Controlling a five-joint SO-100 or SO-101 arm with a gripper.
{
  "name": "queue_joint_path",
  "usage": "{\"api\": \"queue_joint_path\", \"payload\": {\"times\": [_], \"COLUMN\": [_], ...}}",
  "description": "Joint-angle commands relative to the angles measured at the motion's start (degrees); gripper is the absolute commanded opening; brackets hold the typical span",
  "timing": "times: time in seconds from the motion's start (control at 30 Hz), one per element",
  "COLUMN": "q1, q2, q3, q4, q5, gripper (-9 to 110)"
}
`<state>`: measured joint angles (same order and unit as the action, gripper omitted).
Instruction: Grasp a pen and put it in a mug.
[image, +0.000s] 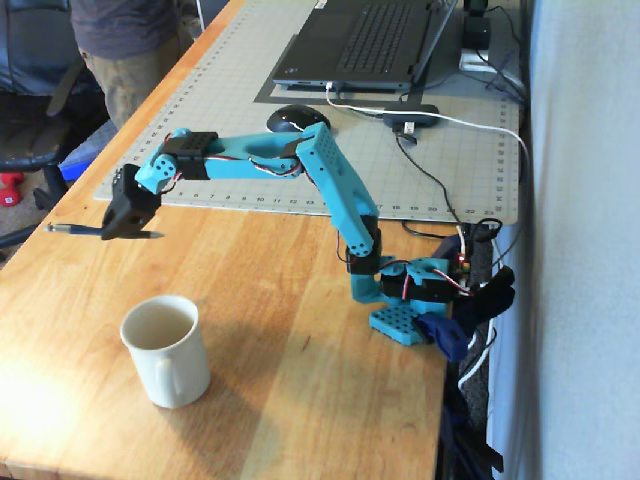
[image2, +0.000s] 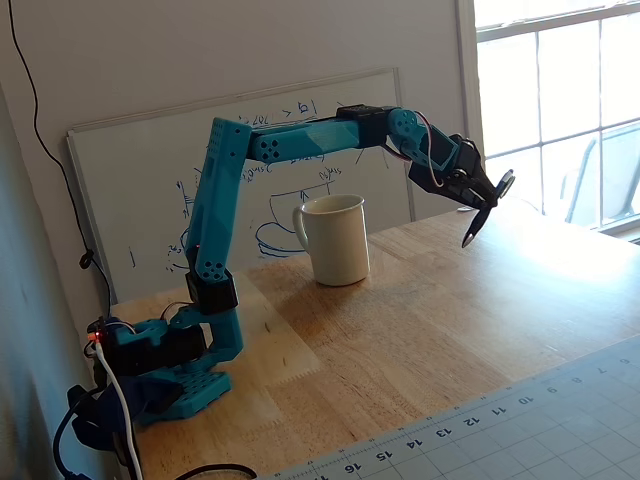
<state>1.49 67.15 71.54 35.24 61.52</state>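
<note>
1. Your tool (image: 128, 215) is clamped on the pen (image: 70, 230); in both fixed views the pen is clear of the worktop (image: 300, 400), carried in the air.
2. In a fixed view the pen lies roughly level across the tool; its longer end sticks out to the tool's left, a short stub shows at the tool's right.
3. In another fixed view the tool (image2: 485, 198) points down and away from the arm (image2: 300, 142); the pen (image2: 487, 208) slants through it, one end up near the window side, the other end lower.
4. The mug (image: 166, 350) stands upright on the worktop, below the tool and a little to its right in a fixed view; well apart from the pen, nothing touching.
5. In another fixed view the mug (image2: 334, 240) sits left of the tool, under the arm's forearm; its handle faces left there.
6. In a fixed view the handle faces the camera; the mug's beige inside shows.
7. Behind the arm lies a cutting mat (image: 420, 170); a laptop (image: 370, 45) and a mouse (image: 297, 119) rest on it.
</note>
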Motion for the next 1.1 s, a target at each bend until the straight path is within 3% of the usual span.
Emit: {"api": "queue_joint_path", "payload": {"times": [0.0,0.13,0.5,0.83,1.07], "q1": [-4.48,-8.79,-17.23,-22.68,-22.85], "q2": [9.67,11.87,16.17,31.46,41.66], "q3": [-1.58,-1.49,-0.26,23.99,38.94], "q4": [-6.68,-9.58,-20.48,-37.35,-41.4], "q5": [8.7,13.71,14.85,14.85,14.85], "gripper": [1,1,1,1,1]}}
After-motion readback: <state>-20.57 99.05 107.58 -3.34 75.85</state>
